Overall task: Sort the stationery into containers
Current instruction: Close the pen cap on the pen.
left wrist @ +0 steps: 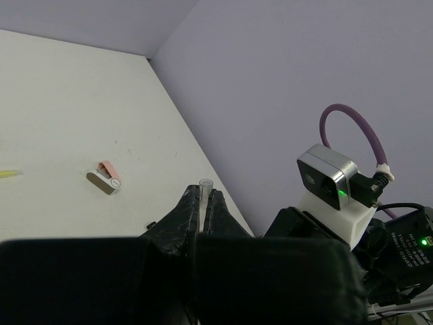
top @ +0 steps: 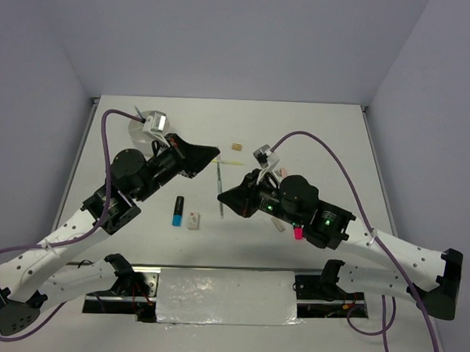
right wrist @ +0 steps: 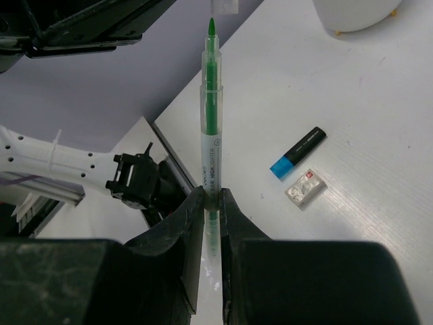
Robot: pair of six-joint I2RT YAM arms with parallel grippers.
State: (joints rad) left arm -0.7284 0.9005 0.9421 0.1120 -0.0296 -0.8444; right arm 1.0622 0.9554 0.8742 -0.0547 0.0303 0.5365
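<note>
Reaching inward from both sides above the tabletop [top: 314, 140], the two arms meet nose to nose. The right pincer [right wrist: 212, 196] clamps the tail of a clear-bodied green highlighter [right wrist: 211, 135], its bare tip pointing at the left pincer [left wrist: 201, 198], which pinches a small clear cap [left wrist: 205, 183]. A blue-and-black marker [right wrist: 298, 152] and a clear-cased eraser [right wrist: 306, 189] lie side by side below.

Both arms bent inward, left gripper [top: 216, 153] pinched closed, right gripper [top: 223, 197] likewise — tips facing

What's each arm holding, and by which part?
The right end effector pinches the green pen near its back end; the left end effector pinches a clear cap by one end.
</note>
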